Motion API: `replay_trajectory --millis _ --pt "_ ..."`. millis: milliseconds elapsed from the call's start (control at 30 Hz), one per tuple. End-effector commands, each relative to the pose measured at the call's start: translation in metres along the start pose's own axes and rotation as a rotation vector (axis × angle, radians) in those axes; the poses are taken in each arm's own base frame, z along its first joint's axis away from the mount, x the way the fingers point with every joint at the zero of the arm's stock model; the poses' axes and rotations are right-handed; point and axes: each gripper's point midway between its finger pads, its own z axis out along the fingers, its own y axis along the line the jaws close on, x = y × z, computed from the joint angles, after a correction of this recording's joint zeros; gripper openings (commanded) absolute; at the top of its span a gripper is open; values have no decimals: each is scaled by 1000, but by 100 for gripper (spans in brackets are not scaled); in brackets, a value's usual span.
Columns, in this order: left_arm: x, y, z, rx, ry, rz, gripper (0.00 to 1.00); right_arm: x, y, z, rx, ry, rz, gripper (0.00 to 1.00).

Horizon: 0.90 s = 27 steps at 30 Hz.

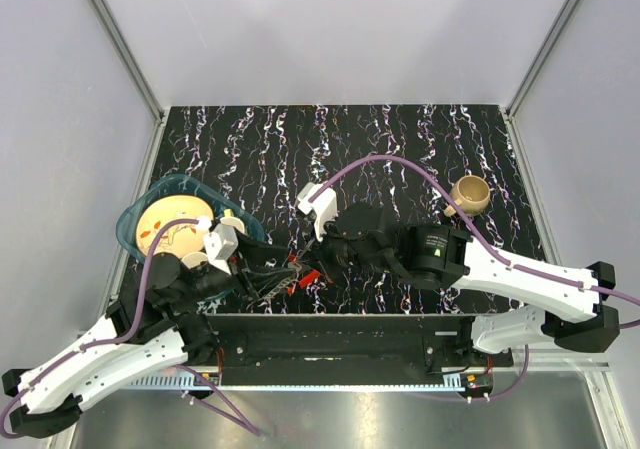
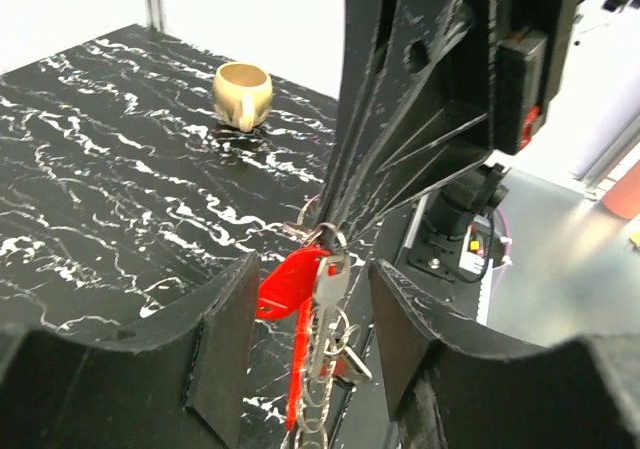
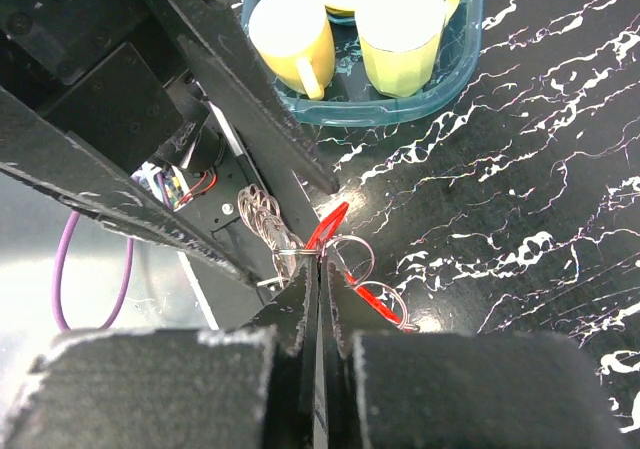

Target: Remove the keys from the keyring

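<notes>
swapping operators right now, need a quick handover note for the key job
Right gripper: shut on the keyring, with the bunch hanging below it.
Left gripper: open, straddling the hanging keys, gripping nothing.
Done: no key looks removed; the red-headed key and the silver ones all hang from the ring.
Left: probably grip one key with the left, work it off, repeat.

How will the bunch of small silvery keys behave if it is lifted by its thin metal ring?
Probably floppy: the small silvery keys and red oval tag dangle loosely below the thin metal keyring pinched by the right gripper. Likely light, being thin; apt to swing and twist.
</notes>
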Motion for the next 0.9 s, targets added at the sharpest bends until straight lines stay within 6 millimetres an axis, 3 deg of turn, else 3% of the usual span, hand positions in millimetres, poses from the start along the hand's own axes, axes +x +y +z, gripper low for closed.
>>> replay_trajectory --millis 0,500,867 --pt "-12 14 -5 -82 -25 72 51 -26 5 -6 -9 -100 26 0" --pt "-20 13 7 -58 -35 130 55 -18 5 1 -12 -61 20 0" --pt "-26 9 2 -42 -79 139 54 -14 4 7 4 -40 21 0"
